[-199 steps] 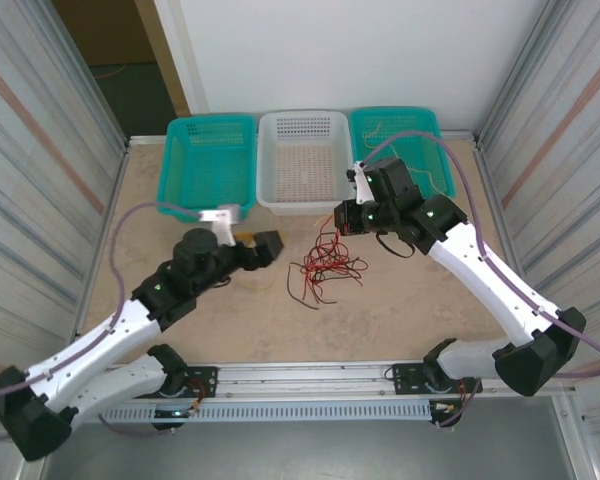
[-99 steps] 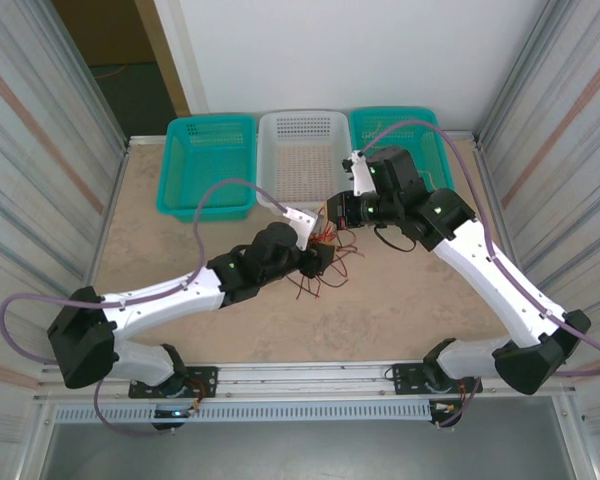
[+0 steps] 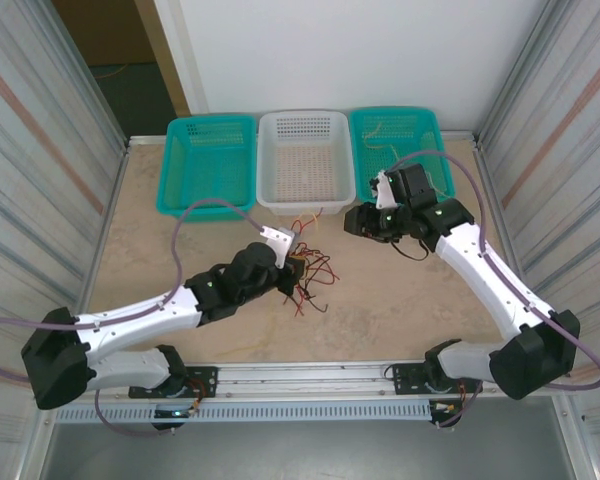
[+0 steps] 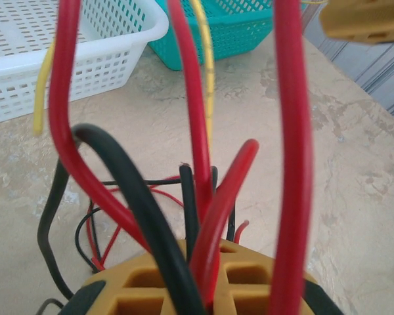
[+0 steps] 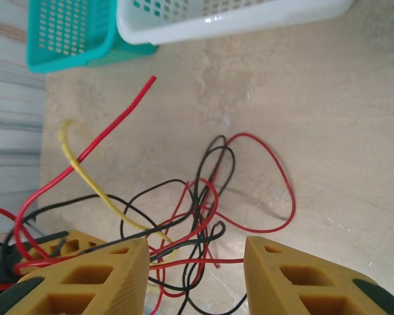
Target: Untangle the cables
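Since half a second ago the right tool (image 3: 356,222) has let go and drawn back to the right, away from the tangle. The left tool (image 3: 288,270) has closed and pulled a little toward the near left, taking part of the bundle with it. The cables (image 3: 310,268) now lie as a loose knot of red, black and yellow strands on the desk (image 3: 410,300), in front of the white basket (image 3: 303,207) and between the two tools.

Seen from the left wrist, the left tool (image 4: 200,279) is clenched on the cables (image 4: 292,131). Red and black strands rise out from between its pressed-together fingers. A yellow strand runs up behind them toward the white basket (image 4: 111,59) and the right-hand teal basket (image 4: 249,26). Further loops trail on the desk (image 4: 361,197) beyond.

From the right wrist, the right tool (image 5: 197,252) stands released, its two fingers well parted with nothing clamped between them. It hangs above the cables (image 5: 207,193), whose red loop spreads across the desk (image 5: 335,111) below the white basket (image 5: 217,20). One red end and one yellow end reach out free toward the left of that view.
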You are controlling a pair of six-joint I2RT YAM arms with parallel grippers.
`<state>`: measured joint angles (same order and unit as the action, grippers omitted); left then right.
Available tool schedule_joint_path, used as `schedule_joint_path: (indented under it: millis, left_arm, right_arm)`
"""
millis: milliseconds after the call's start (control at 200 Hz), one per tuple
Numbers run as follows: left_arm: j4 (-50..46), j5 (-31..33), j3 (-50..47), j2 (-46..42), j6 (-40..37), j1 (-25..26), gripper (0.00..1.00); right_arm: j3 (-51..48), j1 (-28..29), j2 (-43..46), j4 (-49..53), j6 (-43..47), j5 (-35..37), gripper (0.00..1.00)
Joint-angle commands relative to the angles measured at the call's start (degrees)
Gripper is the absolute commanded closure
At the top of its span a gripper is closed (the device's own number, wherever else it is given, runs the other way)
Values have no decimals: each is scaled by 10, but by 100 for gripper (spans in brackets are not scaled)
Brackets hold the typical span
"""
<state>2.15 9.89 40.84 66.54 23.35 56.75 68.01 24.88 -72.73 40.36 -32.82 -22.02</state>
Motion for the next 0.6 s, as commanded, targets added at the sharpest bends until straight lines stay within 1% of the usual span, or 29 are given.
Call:
schedule_joint_path:
  millis: [0,120,160,175,195,351,396,476,596]
  left_arm:
    - [6,-8,7,-10,6,-5,100]
    - [8,-31,18,-2,-1,-13,100]
    - [12,-40,18,-1,-4,-14,100]
    - [14,-43,19,-1,-4,-14,100]
    - [17,-47,19,-1,-6,-15,100]
    - [30,-90,27,-2,-11,-19,100]
    - [31,-100,30,-3,-11,-21,100]
    - [36,-119,37,-3,-14,-24,100]
    - [38,-140,48,0,-22,-25,100]
  right_arm:
    - [-4,12,5,-11,-5,-2,57]
    - [-4,16,-2,11,6,27,53]
    - [-5,17,-3,13,8,28,44]
    - [-5,17,-1,12,8,26,41]
    - [-7,18,1,7,9,22,39]
    - [-23,46,29,-50,22,-22,35]
    - [-24,55,29,-62,26,-32,34]
    - [-23,79,18,-73,34,-19,34]
    - [-14,91,-16,-85,32,-11,43]
